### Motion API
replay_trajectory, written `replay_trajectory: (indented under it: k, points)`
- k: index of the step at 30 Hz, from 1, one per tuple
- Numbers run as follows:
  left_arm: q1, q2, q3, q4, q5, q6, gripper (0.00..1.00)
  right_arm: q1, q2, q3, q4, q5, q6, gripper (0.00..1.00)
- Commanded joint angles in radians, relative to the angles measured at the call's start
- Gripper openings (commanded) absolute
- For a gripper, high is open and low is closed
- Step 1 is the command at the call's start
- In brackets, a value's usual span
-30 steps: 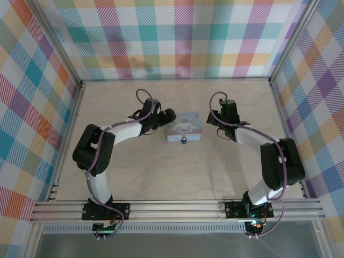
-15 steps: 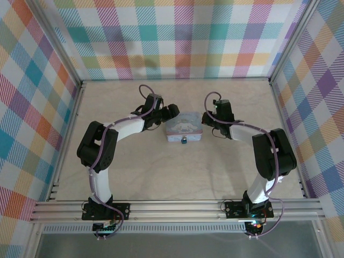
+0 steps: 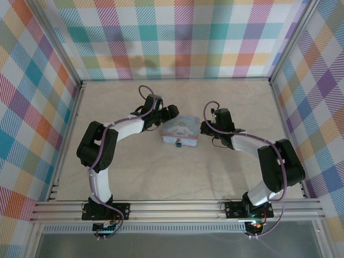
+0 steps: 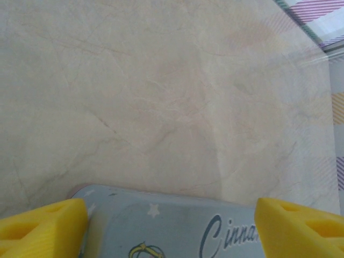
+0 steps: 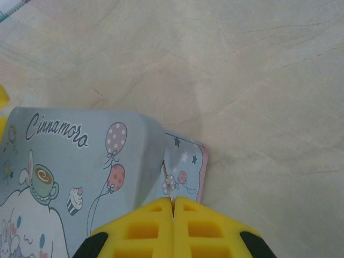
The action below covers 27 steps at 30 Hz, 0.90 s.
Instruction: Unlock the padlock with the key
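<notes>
The padlock (image 3: 178, 143) is a tiny dark lock hanging at the near side of the light-blue cartoon tin (image 3: 181, 130). My right gripper (image 3: 206, 128) sits at the tin's right end. In the right wrist view its yellow fingers (image 5: 134, 231) are shut on the key (image 5: 169, 181), whose thin metal blade points at the side of the tin (image 5: 80, 161). My left gripper (image 3: 169, 113) is at the tin's far left corner. It is open (image 4: 172, 231), with a yellow finger (image 4: 43, 228) on each side of the tin's lid (image 4: 172, 220).
The tin lies in the middle of a pale marble-look tabletop (image 3: 134, 172). Aluminium frame posts and plaid walls (image 3: 177, 37) close in the table on three sides. A metal rail (image 3: 177, 207) runs along the near edge by the arm bases.
The tin has turned and slid slightly left and nearer, taking the padlock with it. My right gripper moved nearer along the tin's right end. The left gripper moved in against the tin's far left corner.
</notes>
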Motion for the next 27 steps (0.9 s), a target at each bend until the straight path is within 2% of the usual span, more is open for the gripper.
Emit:
replay_trajectory:
  k: [1,8,11,12,13,15,22,27]
  points:
    - [0.021,-0.068,-0.051,0.015,-0.007,0.001,0.83,0.01,-0.042,-0.011,-0.011,-0.014,-0.007,0.0]
    - [0.055,-0.196,-0.143,-0.008,-0.041,0.033,0.86,0.009,-0.07,-0.01,-0.066,0.016,-0.028,0.0]
    - [0.055,-0.275,-0.19,-0.02,-0.055,0.054,0.87,0.01,-0.094,-0.003,-0.103,0.069,-0.052,0.0]
    - [0.053,-0.303,-0.215,-0.013,-0.052,0.055,0.88,0.007,-0.101,0.007,-0.116,0.082,-0.062,0.0]
    - [0.052,-0.329,-0.239,-0.005,-0.044,0.055,0.95,0.005,-0.106,0.018,-0.128,0.093,-0.074,0.0]
    - [0.047,-0.381,-0.284,0.007,-0.028,0.051,1.0,-0.003,-0.103,0.048,-0.151,0.104,-0.091,0.0]
    - [-0.01,-0.523,-0.41,0.022,0.015,0.075,1.0,-0.044,-0.023,0.184,-0.192,0.096,-0.122,0.0]
    - [-0.091,-0.588,-0.537,0.13,0.004,0.132,1.0,-0.065,0.071,0.29,-0.217,0.068,-0.127,0.0]
